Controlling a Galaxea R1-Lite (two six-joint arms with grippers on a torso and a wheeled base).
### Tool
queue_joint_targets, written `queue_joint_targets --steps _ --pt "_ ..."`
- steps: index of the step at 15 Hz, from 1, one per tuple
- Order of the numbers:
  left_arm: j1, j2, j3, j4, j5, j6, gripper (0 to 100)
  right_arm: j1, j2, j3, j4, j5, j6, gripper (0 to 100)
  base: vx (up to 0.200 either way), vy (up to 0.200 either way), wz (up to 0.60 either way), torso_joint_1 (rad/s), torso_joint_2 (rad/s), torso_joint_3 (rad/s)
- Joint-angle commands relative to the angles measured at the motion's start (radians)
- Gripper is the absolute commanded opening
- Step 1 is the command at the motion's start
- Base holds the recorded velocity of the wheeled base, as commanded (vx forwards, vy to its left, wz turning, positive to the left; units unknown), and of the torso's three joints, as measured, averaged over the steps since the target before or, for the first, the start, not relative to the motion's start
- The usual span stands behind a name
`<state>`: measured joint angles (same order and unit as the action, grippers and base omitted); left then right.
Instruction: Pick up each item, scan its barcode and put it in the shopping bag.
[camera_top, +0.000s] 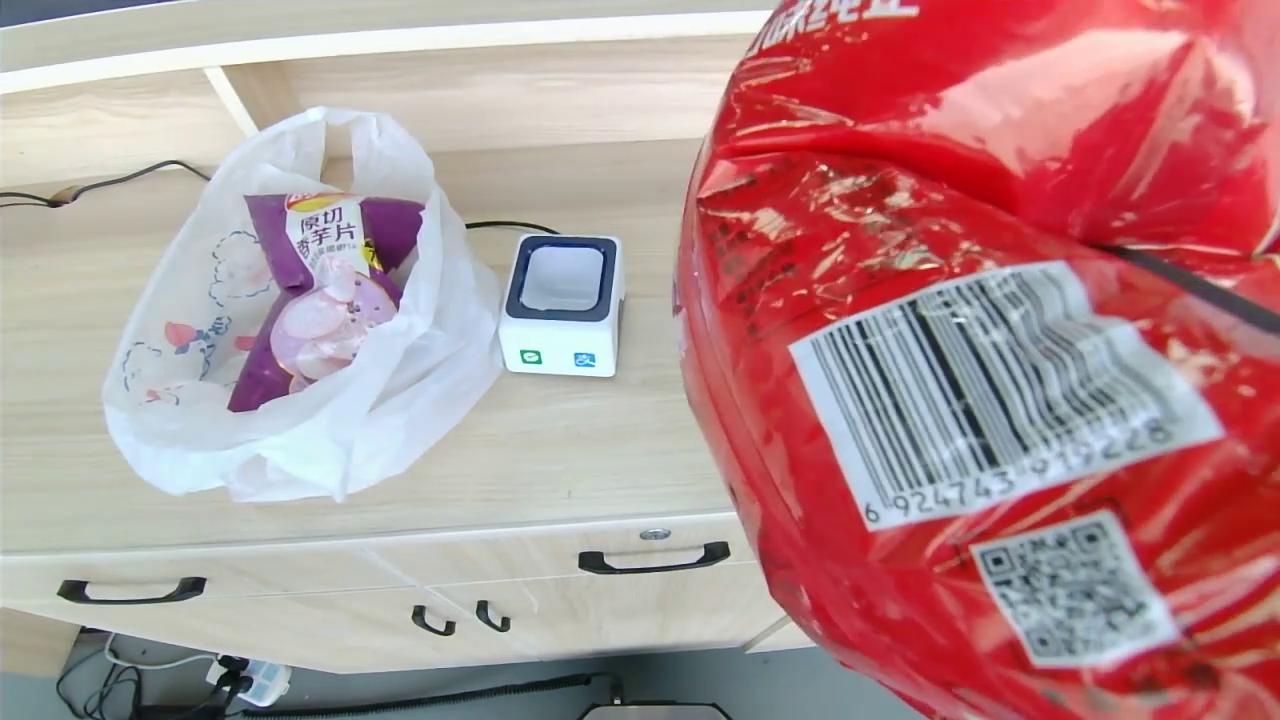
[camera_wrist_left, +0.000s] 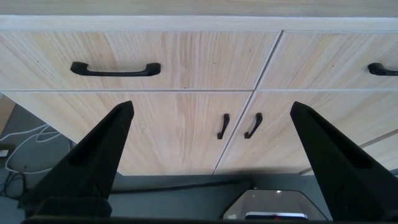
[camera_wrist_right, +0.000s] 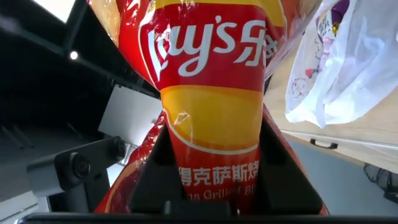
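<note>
A light wooden tabletop (camera_top: 600, 450) tops two drawers with black bar handles (camera_top: 131, 592), the right one under a small round lock (camera_top: 655, 534). Below them, two short black door handles (camera_top: 433, 622) sit side by side. A black cable (camera_top: 120, 180) lies at the tabletop's far left, and a white power strip (camera_top: 255, 682) sits on the floor.

Head view gives you bright, even light — white glare streaks the red chip bag (camera_top: 1000, 200), close to the lens, slightly soft. Bench (camera_top: 600, 450) shadows faint; right wrist view's background dark.
</note>
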<state>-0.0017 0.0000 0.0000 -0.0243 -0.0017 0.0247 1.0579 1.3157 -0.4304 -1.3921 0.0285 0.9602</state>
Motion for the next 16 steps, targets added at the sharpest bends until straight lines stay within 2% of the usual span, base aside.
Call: queue_joint_targets --steps 1,3,4,6,7,8,10,12,14,16 --pt "0.0 0.002 0.0 0.0 0.0 0.0 100 -0.013 0.005 0.021 0.001 0.002 -0.006 0 0.0 0.0 0.0 0.0 0.0 0.0" --pt "0.0 0.002 0.0 0.0 0.0 0.0 100 -0.09 0.007 0.018 0.041 0.002 -0.074 0 0.0 0.0 0.0 0.0 0.0 0.0" --pt "0.0 0.002 0.0 0.0 0.0 0.0 100 -0.173 -0.007 0.004 0.171 0.002 -0.193 0 0.0 0.0 0.0 0.0 0.0 0.0" --pt "0.0 0.002 0.0 0.0 0.0 0.0 100 -0.346 -0.039 -0.065 0.458 -0.009 -0.549 0 0.0 0.0 0.0 0.0 0.0 0.0" --pt "0.0 0.002 0.0 0.0 0.0 0.0 100 -0.397 -0.046 -0.097 0.505 -0.012 -0.653 0 0.0 0.0 0.0 0.0 0.0 0.0" --pt "0.0 0.002 0.0 0.0 0.0 0.0 100 -0.492 -0.049 -0.186 0.579 -0.024 -0.903 0 0.0 0.0 0.0 0.0 0.0 0.0" --pt "0.0 0.002 0.0 0.0 0.0 0.0 100 -0.498 -0.049 -0.283 0.602 -0.079 -1.057 0 0.0 0.0 0.0 0.0 0.0 0.0" --pt "0.0 0.002 0.0 0.0 0.0 0.0 100 -0.498 -0.047 -0.338 0.602 -0.145 -1.092 0 0.0 0.0 0.0 0.0 0.0 0.0" --pt "0.0 0.002 0.0 0.0 0.0 0.0 100 -0.496 -0.07 -0.352 0.602 -0.286 -1.13 0 0.0 0.0 0.0 0.0 0.0 0.0" --pt "0.0 0.002 0.0 0.0 0.0 0.0 100 -0.492 -0.09 -0.335 0.602 -0.294 -1.153 0 0.0 0.0 0.0 0.0 0.0 0.0"
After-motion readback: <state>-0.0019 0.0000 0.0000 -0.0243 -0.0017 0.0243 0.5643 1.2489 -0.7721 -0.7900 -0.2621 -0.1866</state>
